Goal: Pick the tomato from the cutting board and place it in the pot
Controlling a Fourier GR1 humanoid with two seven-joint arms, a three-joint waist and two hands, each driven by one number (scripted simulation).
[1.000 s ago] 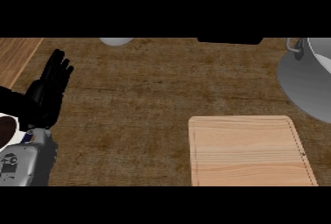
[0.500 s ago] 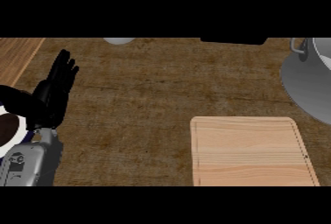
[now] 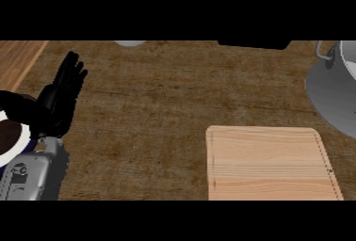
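Head view, counted: one cutting board (image 3: 268, 162), one pot (image 3: 337, 89), one hand, one forearm.

Tomato: not seen anywhere in this view, so I cannot tell where it is. The board's top shows only pale wood grain.

Left hand (image 3: 55, 106): well to the left of the board and a little above its top edge. It is released, fingers straight and close together, pointing up the view with a slight lean to the right, holding nothing. Its grey forearm (image 3: 31, 176) comes in from the lower edge, far left of the board.

Pot: grey, up and to the right of the board, near its top right corner but apart from it, and cut off by the view's right edge.

Edges and room: the board's lower end runs out at the bottom of the view. A wide stretch of brown counter (image 3: 160, 94) lies open between the hand and the board's left edge. A round dark thing with a white rim (image 3: 8, 136) sits at the far left edge, beside the wrist.
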